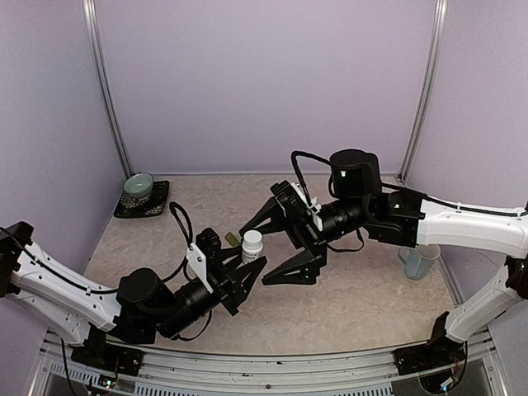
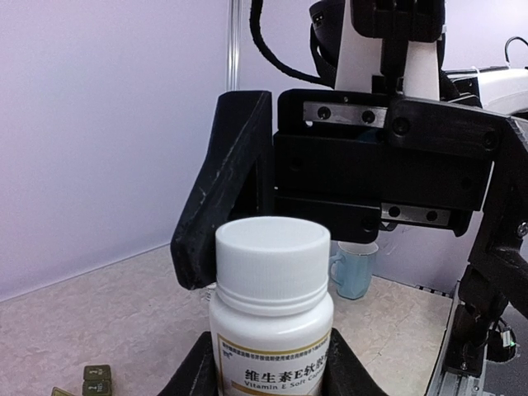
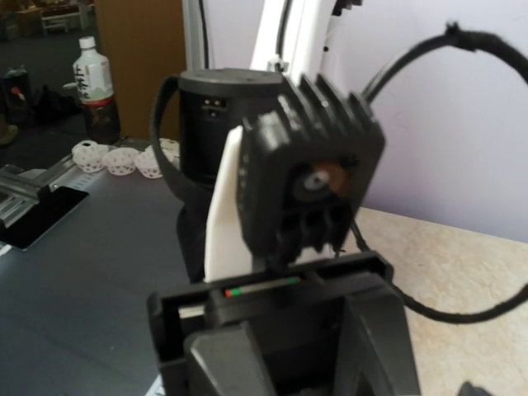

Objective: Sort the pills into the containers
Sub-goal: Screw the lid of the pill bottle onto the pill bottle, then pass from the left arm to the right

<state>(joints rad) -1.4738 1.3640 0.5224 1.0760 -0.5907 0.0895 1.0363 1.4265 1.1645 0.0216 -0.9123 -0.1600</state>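
Pinches upright white bottle (image 2: 272, 289) in left pincer (image 1: 244, 254) with containers (image 2: 96, 373) on surface (image 1: 371, 289) just left of bottle, arm held high, right pincer (image 1: 254, 257) spread wide beyond bottle.

bottle (image 2: 272, 318): smooth white plastic (cap rim ridged) | table (image 1: 371, 299): matt, speckled, stone-look

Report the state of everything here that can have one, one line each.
pill bottle: upright, cap on, held.
left hand: shut on the pill bottle.
right hand: open wide, facing the bottle's cap, holding nothing.
containers: on the table; lids look shut, too small to be sure.
mug: upright on the table.
bowl: upright on a dark mat.
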